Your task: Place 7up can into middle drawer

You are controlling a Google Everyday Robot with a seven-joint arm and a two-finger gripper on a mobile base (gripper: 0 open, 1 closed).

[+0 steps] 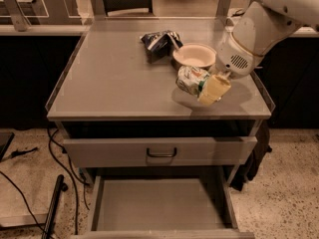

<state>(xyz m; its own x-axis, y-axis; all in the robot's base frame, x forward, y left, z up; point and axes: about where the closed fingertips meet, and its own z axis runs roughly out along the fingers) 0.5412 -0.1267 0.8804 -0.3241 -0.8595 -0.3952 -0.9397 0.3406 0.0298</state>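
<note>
The 7up can (190,78), green and white, lies on its side in my gripper (207,87) just in front of the cream bowl (194,55). It hangs slightly above the cabinet top, with its shadow under it. The gripper's cream finger (215,88) presses against the can's right end, and the white arm comes in from the upper right. The middle drawer (159,205) stands pulled out at the bottom of the view, showing a bare grey floor and low side walls.
A dark blue-and-silver snack bag (158,40) lies behind and left of the bowl. The cabinet top (109,78) has low raised side rails. A shut drawer front with a black handle (160,153) sits above the open drawer. Cables (60,168) lie on the floor at the left.
</note>
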